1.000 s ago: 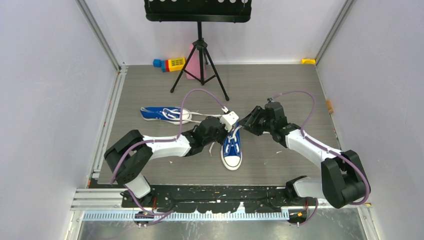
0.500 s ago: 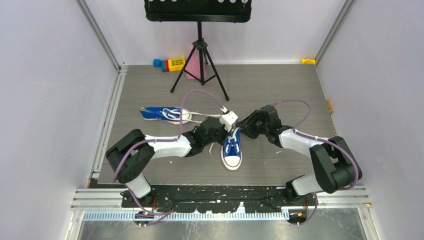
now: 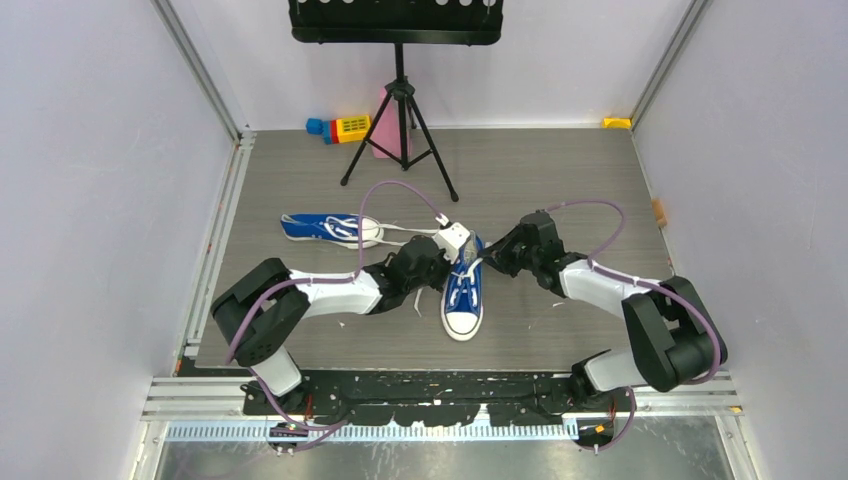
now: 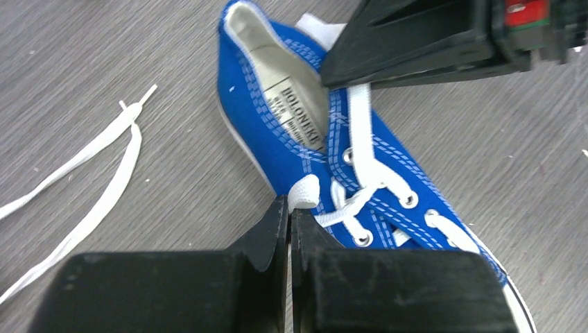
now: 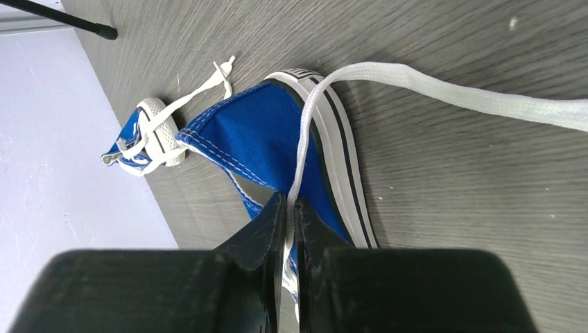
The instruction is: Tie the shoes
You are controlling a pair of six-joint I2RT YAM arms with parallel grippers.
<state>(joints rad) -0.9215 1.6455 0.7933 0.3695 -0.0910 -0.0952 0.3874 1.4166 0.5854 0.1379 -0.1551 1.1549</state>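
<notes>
One blue sneaker [image 3: 463, 296] stands mid-table, toe toward me; it also shows in the left wrist view [image 4: 333, 149] and the right wrist view [image 5: 267, 135]. The second sneaker [image 3: 328, 228] lies on its side to the far left, also in the right wrist view [image 5: 142, 135]. My left gripper [image 4: 290, 208] is shut on a white lace [image 4: 305, 191] at the near shoe's left eyelets. My right gripper [image 5: 290, 205] is shut on the other white lace [image 5: 305, 149] at the shoe's heel, which runs on over the table. Both grippers [image 3: 445, 262] [image 3: 497, 252] flank the shoe's opening.
A black tripod stand [image 3: 400, 110] is at the back centre, with a pink object [image 3: 385, 125] and a blue-yellow toy [image 3: 340, 128] behind it. Loose laces [image 4: 83, 173] of the far shoe trail on the grey table [image 3: 560, 180]. Walls close both sides.
The right arm has come down a little at the shoe's heel. The left gripper has shifted slightly left and nearer, and the near shoe has moved a little with it.
</notes>
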